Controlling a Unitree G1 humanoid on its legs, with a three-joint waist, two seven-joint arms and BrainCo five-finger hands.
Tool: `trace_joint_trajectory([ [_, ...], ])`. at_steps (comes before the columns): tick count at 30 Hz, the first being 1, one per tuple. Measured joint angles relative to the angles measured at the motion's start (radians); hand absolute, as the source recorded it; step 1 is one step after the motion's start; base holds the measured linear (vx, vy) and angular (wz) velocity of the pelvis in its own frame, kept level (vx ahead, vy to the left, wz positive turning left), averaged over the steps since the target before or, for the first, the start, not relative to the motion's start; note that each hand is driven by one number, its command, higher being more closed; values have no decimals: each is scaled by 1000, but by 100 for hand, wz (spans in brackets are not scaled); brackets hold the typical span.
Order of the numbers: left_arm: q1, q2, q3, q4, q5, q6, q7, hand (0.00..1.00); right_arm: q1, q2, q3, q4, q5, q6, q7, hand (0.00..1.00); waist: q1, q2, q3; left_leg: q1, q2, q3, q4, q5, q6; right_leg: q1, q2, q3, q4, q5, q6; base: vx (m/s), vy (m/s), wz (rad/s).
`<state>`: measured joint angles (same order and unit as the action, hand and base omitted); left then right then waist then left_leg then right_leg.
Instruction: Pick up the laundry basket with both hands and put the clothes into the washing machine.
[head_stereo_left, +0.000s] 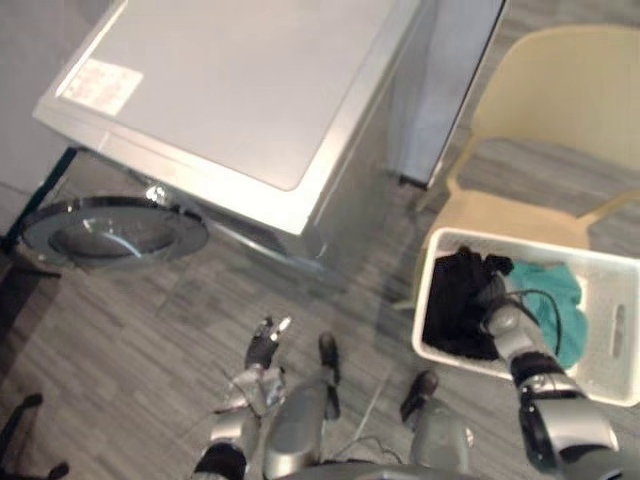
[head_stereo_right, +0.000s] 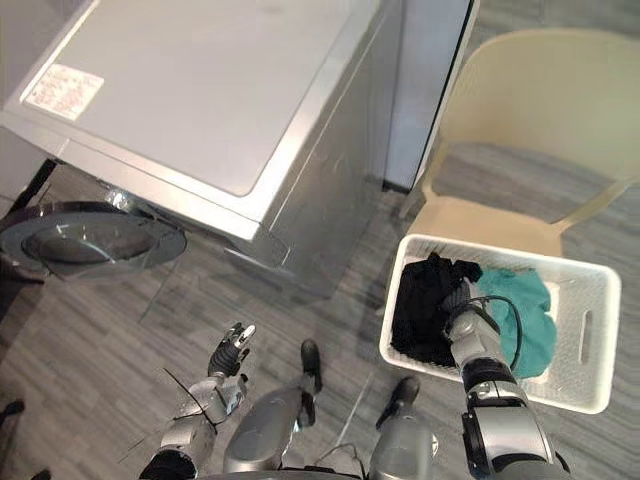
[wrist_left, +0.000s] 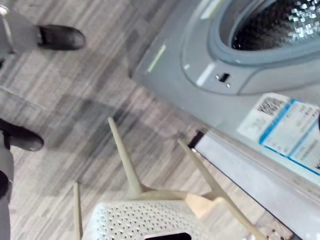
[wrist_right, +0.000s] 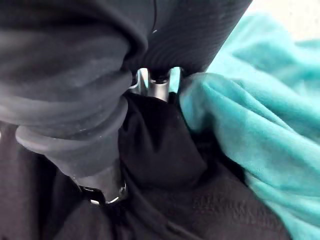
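The white laundry basket (head_stereo_left: 602, 388) sits on the seat of a cream chair (head_stereo_left: 570, 100) at the right. Inside lie a black garment (head_stereo_left: 452, 310) and a teal garment (head_stereo_left: 562, 296). My right hand (head_stereo_left: 497, 304) reaches down into the basket, between the two garments. In the right wrist view its fingers (wrist_right: 157, 87) are buried in the black cloth (wrist_right: 170, 165), with the teal cloth (wrist_right: 250, 130) beside them. My left hand (head_stereo_left: 262, 350) hangs low over the floor, left of the basket, fingers relaxed and holding nothing. The washing machine (head_stereo_left: 230, 90) stands at the upper left.
The machine's round glass door (head_stereo_left: 115, 235) is swung open toward the floor at the left. The left wrist view shows the drum opening (wrist_left: 280, 25), the chair's legs (wrist_left: 122, 155) and the basket's perforated wall (wrist_left: 135, 222). Grey plank floor lies between machine and chair.
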<state>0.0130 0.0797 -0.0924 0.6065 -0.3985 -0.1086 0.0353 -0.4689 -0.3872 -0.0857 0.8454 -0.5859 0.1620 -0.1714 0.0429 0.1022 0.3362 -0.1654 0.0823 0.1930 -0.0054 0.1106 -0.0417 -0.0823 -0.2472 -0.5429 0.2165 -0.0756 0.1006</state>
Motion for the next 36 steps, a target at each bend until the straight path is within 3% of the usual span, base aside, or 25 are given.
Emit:
trace_joint_trajectory([
  [3,18,15,-8,-20,0,0,-14,0,7,-1,-56,-127,25,1,-1,100,-4,-36,-42,25,-1,11,-13,0,0,31,11,7,-54,28,6,35,0,-11],
  [6,48,15,-19,-57,0,2,-21,0,10,-2,-103,-218,36,-2,-5,100,-4,-49,-78,53,-5,31,-32,0,0,55,18,23,-94,52,14,7,18,-16],
  [9,70,14,-26,-70,0,3,-35,0,21,-5,-130,-238,39,0,-37,100,-5,-53,-116,72,-10,35,-50,4,-5,71,19,29,-116,66,17,-5,26,-7],
  [22,107,15,-70,-108,5,16,-39,0,76,25,-155,-391,47,12,-48,100,-6,-62,-147,101,-14,55,-89,23,-4,95,45,55,-187,110,17,-13,13,-6],
  [30,117,17,-73,-108,28,18,-58,0,203,76,-150,-396,109,2,11,100,-8,-66,-159,101,-11,58,-95,23,-4,98,57,60,-206,113,13,3,1,-1],
  [36,123,35,-64,-108,58,33,-57,0,250,106,-155,-381,116,1,39,100,-27,-66,-159,92,-6,84,-97,22,-5,76,68,95,-222,120,4,13,5,-15],
])
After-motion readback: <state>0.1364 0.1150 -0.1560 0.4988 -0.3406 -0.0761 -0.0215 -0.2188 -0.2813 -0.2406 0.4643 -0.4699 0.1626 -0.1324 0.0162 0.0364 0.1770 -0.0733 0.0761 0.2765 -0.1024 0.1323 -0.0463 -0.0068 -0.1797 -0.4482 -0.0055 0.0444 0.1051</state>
